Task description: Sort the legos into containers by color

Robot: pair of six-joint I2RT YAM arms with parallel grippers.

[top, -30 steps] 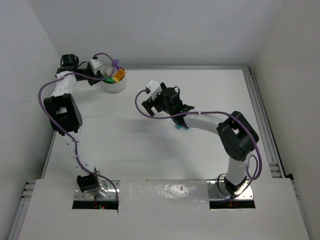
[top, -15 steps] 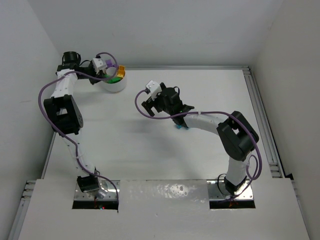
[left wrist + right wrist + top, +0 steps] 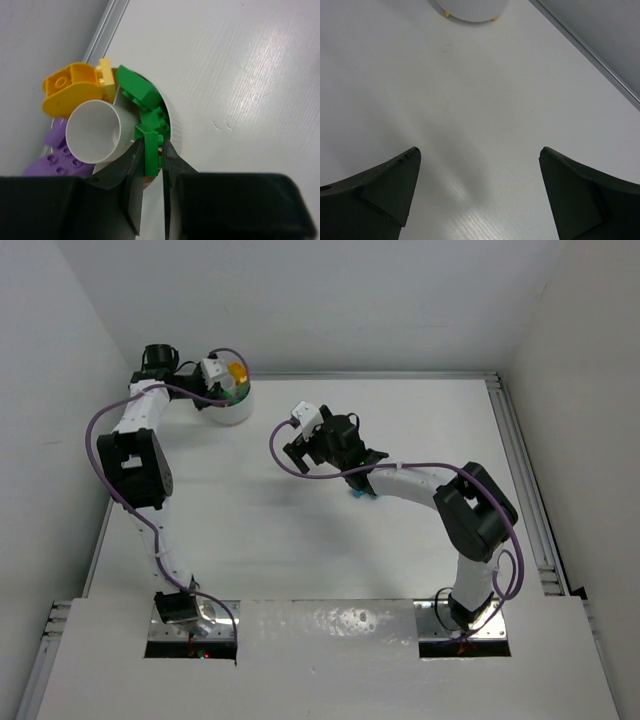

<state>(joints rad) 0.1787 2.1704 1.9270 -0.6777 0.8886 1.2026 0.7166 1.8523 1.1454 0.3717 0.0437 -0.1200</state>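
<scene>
The white divided bowl [image 3: 232, 410] stands at the table's back left. In the left wrist view its sections [image 3: 174, 131] hold green legos [image 3: 137, 91], an orange lego [image 3: 69, 92], a yellow lego [image 3: 105, 79] and purple legos [image 3: 54, 161] around a white centre cup [image 3: 95, 132]. My left gripper [image 3: 151, 167] is shut on a green lego [image 3: 151, 150], held on edge just above the green section. My right gripper [image 3: 480, 185] hovers open over bare table, nothing between its fingers. A teal lego [image 3: 358, 494] peeks out beneath the right arm.
A metal rail [image 3: 370, 374] runs along the table's back edge just behind the bowl, and another [image 3: 520, 480] along the right side. White walls close in at left, back and right. The bowl's base [image 3: 470, 10] shows ahead of the right gripper.
My left gripper has swung right and now sits over the bowl with the green lego still in it. The right arm has not moved.
</scene>
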